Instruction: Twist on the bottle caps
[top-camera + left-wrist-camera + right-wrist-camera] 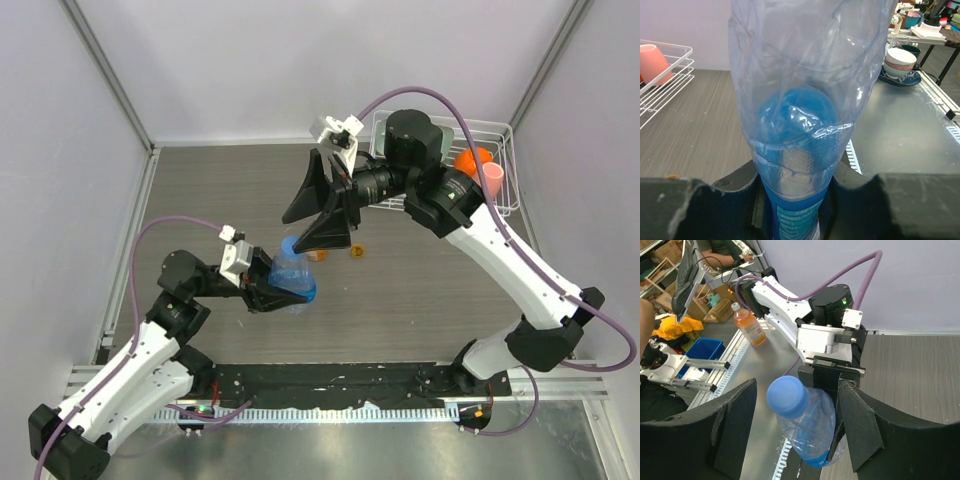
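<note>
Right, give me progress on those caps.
Done: blue cap sits on the clear bottle; tightness unclear. In hand: left gripper grips that bottle, right gripper open around the cap. Left: orange cap lies loose on the table.

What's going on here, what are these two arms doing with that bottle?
They are putting caps on bottles. The left tool grips the clear bottle by its lower part and leans it toward the other arm. A blue cap sits on the bottle's neck; how tight it is cannot be told. The right tool is open, its fingers either side of that cap without touching it. A small orange cap lies loose on the table.
</note>
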You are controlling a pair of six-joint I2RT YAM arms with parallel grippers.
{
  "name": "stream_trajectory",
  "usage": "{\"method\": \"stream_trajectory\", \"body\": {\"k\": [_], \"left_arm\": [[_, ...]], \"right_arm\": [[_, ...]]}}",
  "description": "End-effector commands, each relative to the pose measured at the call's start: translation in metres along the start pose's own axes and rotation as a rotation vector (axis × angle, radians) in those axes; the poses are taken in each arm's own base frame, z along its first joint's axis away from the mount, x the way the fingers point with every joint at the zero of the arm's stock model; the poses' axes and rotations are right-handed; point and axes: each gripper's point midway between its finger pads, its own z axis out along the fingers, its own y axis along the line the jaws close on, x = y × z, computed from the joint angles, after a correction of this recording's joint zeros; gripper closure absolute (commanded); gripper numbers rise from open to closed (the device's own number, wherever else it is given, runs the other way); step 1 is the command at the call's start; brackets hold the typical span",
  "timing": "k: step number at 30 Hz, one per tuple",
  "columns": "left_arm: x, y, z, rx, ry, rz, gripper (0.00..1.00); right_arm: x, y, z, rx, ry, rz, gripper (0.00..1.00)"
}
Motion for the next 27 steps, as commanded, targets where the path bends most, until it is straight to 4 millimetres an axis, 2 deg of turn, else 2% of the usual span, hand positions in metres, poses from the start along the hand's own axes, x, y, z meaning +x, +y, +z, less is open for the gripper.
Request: {"method": "stream_trajectory", "body": {"k": [1, 5, 10, 17, 27], "left_arm": [[-0.025, 0.001, 0.002, -0.015, -0.057, 0.056, 0.88], [-0.031, 0.012, 0.002, -0.080, -0.092, 0.044, 0.92], [-0.033, 0.014, 0.003, -0.090, -0.102, 0.025, 0.93], [-0.035, 0.019, 0.002, -0.123, -0.114, 0.005, 0.93], [-0.043, 0.028, 0.000, -0.174, -0.142, -0.013, 0.95]], "right_arm": [[-0.020, 0.030, -0.007, -0.084, -0.063, -0.091, 0.29], [-0.018, 0.030, -0.006, -0.092, -0.074, -0.087, 0.32], [-0.021, 0.032, -0.006, -0.094, -0.094, -0.102, 0.36], [-0.020, 0.033, -0.003, -0.096, -0.099, -0.100, 0.47], [-0.004, 0.013, 0.001, 0.019, -0.044, -0.097, 0.56]]}}
